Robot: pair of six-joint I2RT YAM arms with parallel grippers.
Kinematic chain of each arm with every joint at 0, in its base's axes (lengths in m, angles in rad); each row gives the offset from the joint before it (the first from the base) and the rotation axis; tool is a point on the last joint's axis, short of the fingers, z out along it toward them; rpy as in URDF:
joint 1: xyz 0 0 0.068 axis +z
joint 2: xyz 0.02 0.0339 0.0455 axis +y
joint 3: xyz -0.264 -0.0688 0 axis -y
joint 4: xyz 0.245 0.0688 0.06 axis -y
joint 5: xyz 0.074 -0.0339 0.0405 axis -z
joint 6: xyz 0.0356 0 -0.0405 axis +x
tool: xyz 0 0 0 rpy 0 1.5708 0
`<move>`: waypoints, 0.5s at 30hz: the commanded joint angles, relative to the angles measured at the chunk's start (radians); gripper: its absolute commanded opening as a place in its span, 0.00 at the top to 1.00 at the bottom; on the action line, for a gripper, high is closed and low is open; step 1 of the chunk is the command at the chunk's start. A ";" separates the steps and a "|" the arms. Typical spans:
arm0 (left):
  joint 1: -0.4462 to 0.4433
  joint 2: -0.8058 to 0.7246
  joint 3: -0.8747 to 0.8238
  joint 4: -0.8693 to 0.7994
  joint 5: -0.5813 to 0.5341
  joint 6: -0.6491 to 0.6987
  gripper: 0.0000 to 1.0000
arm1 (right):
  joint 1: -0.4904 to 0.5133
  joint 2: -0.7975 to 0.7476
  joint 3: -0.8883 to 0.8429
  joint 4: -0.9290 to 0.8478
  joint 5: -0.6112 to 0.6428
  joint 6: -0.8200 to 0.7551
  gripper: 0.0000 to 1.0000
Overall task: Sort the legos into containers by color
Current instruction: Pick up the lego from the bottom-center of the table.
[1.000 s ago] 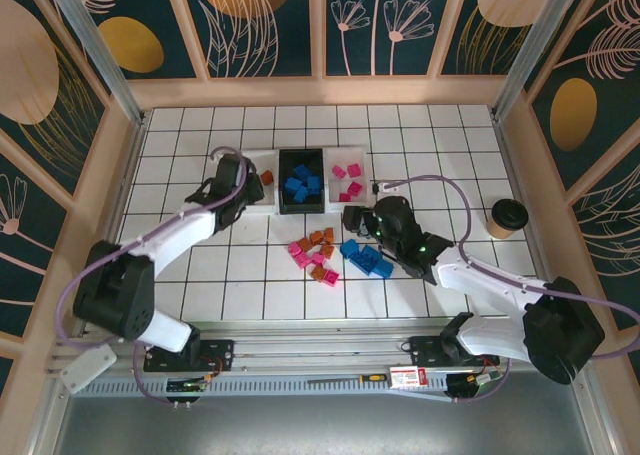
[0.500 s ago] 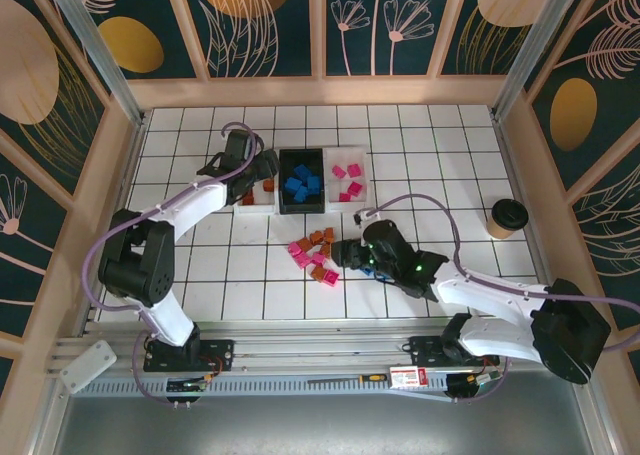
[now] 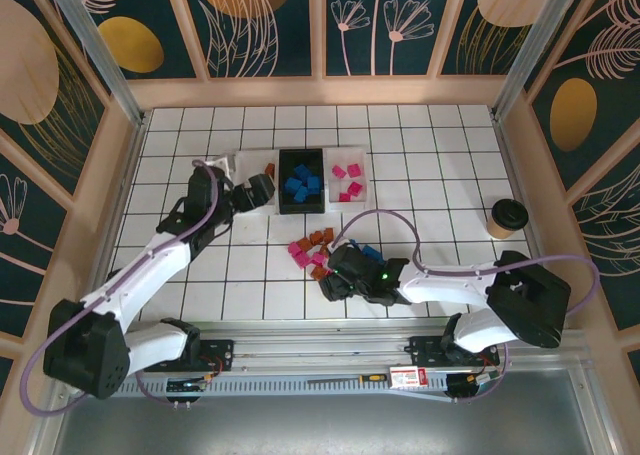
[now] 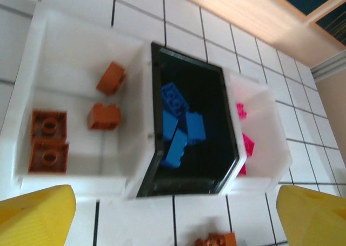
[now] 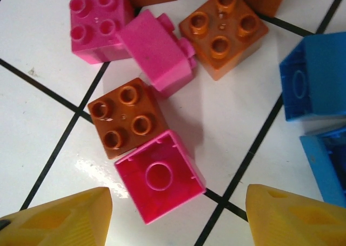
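Tight pile under your right gripper, double grab was likely.
Fingers stood apart over a pink brick touching a brown brick; left gripper gaped empty before the trays.

Three trays stand side by side — loose bricks before them, cup well rightward.

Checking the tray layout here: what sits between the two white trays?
The black tray, holding blue legos, sits between the white tray of orange legos and the white tray of pink ones, as the left wrist view shows.
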 commanded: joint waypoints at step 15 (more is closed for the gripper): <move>-0.003 -0.174 -0.129 -0.038 0.028 -0.027 0.01 | 0.007 0.177 0.119 -0.033 0.031 -0.160 0.41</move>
